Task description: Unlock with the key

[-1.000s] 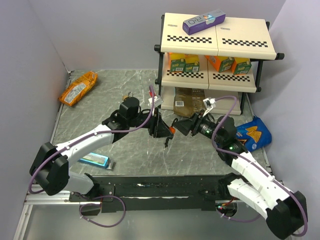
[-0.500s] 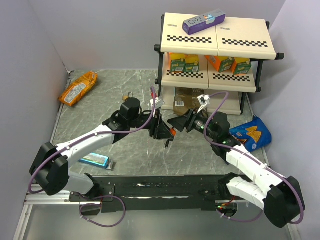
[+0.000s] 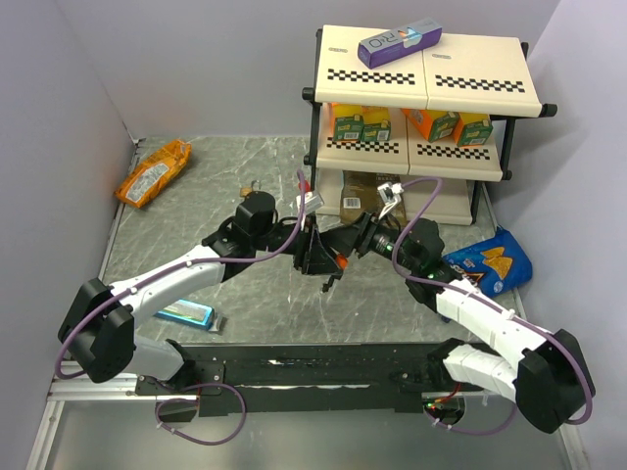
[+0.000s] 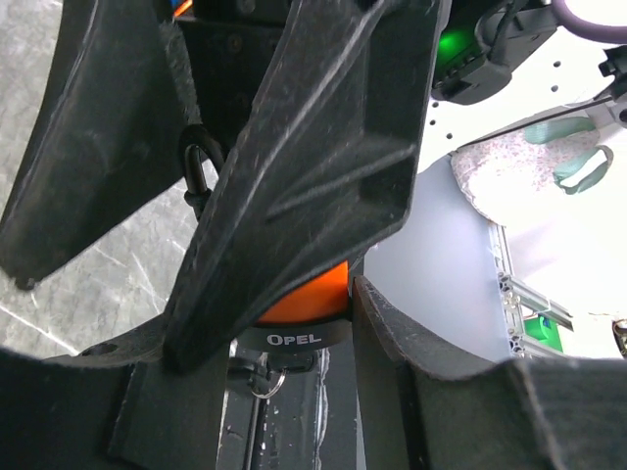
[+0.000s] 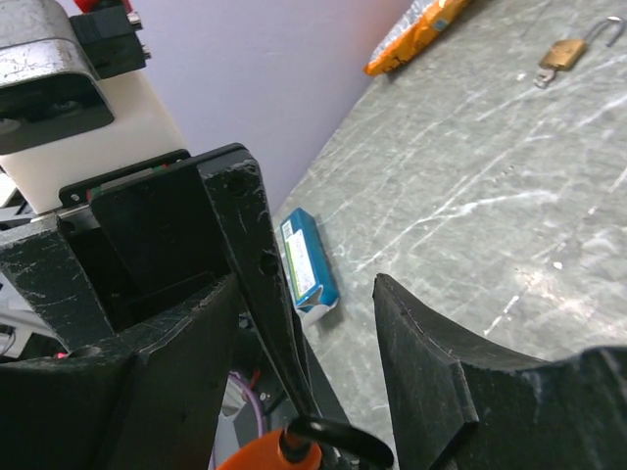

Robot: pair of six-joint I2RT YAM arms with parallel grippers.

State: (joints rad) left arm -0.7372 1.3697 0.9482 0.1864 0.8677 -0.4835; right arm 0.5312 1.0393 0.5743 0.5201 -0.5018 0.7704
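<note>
Soft, even overhead light on the grey marbled tabletop (image 3: 245,166) — shadows faint. Left wrist view burns out white at right, close black parts blurred — right wrist view sharper farther off.

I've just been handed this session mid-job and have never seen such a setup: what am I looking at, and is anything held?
Two robot arms are bolted at the near edge of the table. The overhead picture looks down from behind them: left arm on the left, right arm on the right. The other two pictures come from a camera on each wrist, so the black shapes filling them are jaws. The left arm's jaws grip the orange-red key fob; the key, black-headed, sits just under it. The right arm's jaws stand open close by, holding nothing. On the table lie a brass padlock, an orange snack bag, a blue packet and a blue bag, beside a shelf rack.
</note>
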